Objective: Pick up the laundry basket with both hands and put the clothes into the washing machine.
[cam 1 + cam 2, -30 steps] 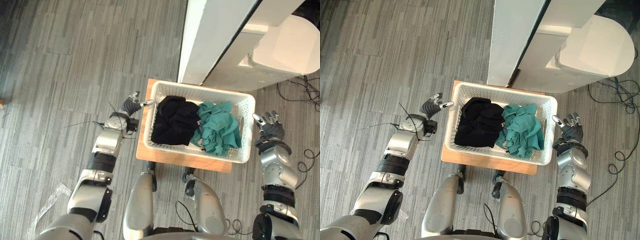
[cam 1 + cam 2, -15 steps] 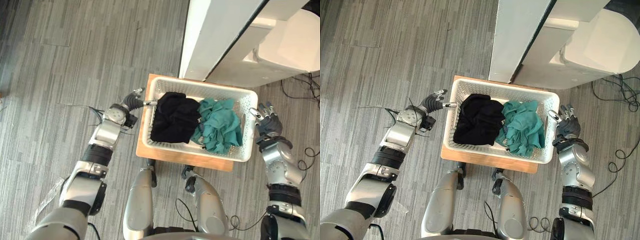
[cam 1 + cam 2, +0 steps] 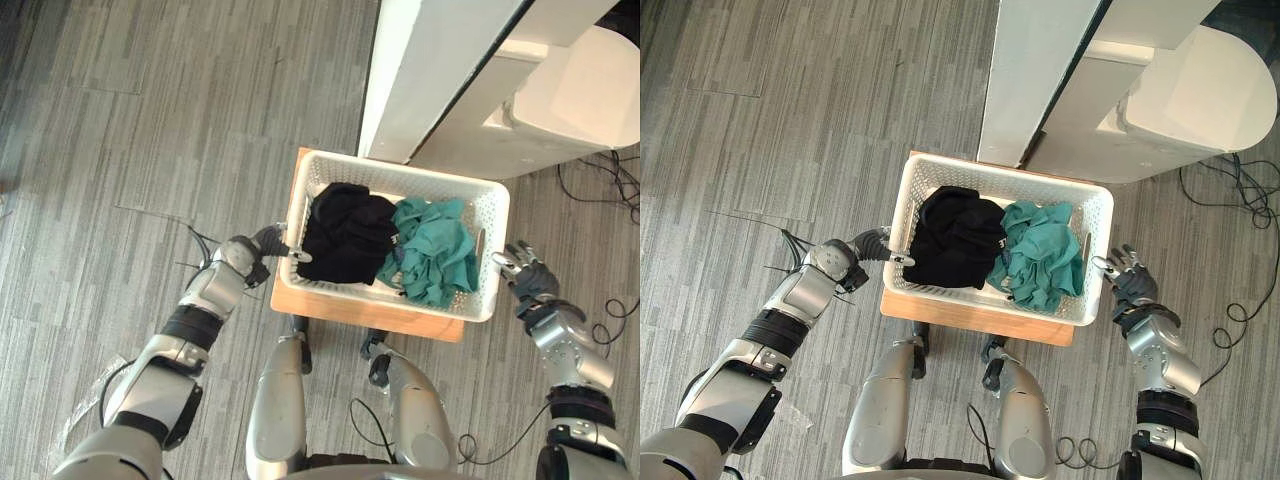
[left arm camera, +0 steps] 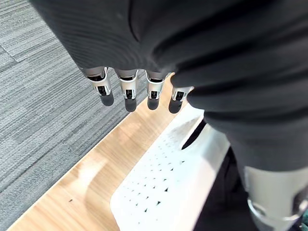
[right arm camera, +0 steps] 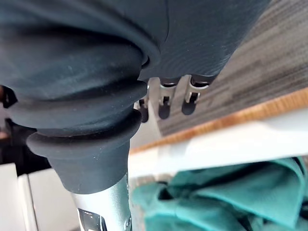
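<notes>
The laundry basket (image 3: 494, 235) stands on a wooden table (image 3: 360, 318), between the two hands. The left hand (image 3: 262, 245) is at one side wall, and the right hand (image 3: 525, 272) is just beside the opposite wall. Inside, one garment (image 3: 345, 235) lies towards the left hand and another garment (image 3: 435, 250) towards the right hand, and the two touch. Beyond the basket, away from both hands, stand an upright panel (image 3: 430, 70) and the washing machine (image 3: 560, 100).

A wooden stand (image 3: 340, 306) sits on grey plank floor (image 3: 150, 120).

My left hand (image 3: 872, 247) was at the left rim of the white laundry basket (image 3: 980, 182). My right hand (image 3: 1127, 283) hovered just beside its right rim, fingers spread. Black clothes (image 3: 955, 235) and teal clothes (image 3: 1040, 255) lay inside.
</notes>
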Available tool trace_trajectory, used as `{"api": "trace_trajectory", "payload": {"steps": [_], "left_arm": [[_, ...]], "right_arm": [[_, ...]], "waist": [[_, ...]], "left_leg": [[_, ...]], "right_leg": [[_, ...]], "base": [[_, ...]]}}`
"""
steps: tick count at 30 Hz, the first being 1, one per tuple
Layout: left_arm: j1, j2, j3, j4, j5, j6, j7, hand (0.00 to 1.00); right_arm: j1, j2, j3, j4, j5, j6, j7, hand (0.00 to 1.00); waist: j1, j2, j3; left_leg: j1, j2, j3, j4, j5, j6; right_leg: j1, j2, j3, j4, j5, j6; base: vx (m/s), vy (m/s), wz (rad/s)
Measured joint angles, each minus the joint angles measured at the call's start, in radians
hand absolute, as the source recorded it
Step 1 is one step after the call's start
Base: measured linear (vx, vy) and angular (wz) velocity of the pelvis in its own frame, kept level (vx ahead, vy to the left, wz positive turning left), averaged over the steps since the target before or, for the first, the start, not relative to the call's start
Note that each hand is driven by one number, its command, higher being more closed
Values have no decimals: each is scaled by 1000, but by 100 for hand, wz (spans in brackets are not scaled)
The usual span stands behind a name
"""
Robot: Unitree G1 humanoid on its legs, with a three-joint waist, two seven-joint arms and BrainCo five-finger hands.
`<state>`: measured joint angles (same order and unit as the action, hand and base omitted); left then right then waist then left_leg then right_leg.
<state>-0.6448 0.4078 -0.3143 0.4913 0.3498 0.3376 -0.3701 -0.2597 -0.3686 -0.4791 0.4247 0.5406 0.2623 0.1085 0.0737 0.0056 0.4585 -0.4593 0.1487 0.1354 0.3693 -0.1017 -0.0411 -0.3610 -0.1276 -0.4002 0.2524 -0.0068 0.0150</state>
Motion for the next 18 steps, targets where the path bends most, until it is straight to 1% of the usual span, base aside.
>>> {"api": "trace_trajectory", "payload": {"steps": [2, 3, 5, 7, 10, 15, 18], "left_arm": [[-8, -10, 2, 43, 16, -2, 5, 0], [-14, -15, 3, 56, 15, -11, 5, 0], [-24, -19, 3, 64, 14, -20, 12, 0], [-56, -30, 3, 91, 5, -30, 34, 0], [-99, -40, 3, 109, -2, -30, 64, 0], [-146, -41, 2, 109, -37, -30, 80, 0], [-180, -38, 1, 109, -45, -30, 94, 0]], "right_arm": [[-27, 0, -48, 59, 1, -5, -11, 0], [-45, -1, -68, 90, 1, -7, -19, 0], [-59, -1, -78, 113, 0, -8, -19, 0], [-92, -1, -80, 148, 0, -8, -18, 0], [-139, -4, -79, 155, 0, -9, -16, 0], [-213, -41, -31, 199, -2, -12, 1, 0], [-254, -55, 27, 213, -18, -12, 21, 0]], "waist": [[-1, 0, 0], [-1, 0, 0], [-1, 0, 0], [-1, 0, 0], [-1, 0, 0], [-2, -2, 1], [-2, -10, 5]], "left_leg": [[-8, 9, 3, 9, -2, 2], [-14, 12, 3, 12, -2, 3], [-21, 14, 3, 15, -1, 2], [-27, 17, 4, 16, -1, 3], [-41, 17, 6, 17, 0, 2], [-59, 17, 4, 15, 5, 2], [-59, 17, 2, 13, 10, -6]], "right_leg": [[-1, 9, 0, -11, 3, -5], [-6, 12, -1, -11, 4, -5], [-12, 14, -1, -10, 4, -6], [-18, 16, 0, -11, 7, -10], [-33, 16, 2, -12, 11, -14], [-50, 17, -1, -13, 15, -16], [-56, 17, -2, -14, 17, -16]], "base": [[8, -22, -6], [12, -27, -5], [0, 0, 0], [-3, -6, -2], [0, 0, 0], [15, -3, 0], [43, -15, -2]]}}
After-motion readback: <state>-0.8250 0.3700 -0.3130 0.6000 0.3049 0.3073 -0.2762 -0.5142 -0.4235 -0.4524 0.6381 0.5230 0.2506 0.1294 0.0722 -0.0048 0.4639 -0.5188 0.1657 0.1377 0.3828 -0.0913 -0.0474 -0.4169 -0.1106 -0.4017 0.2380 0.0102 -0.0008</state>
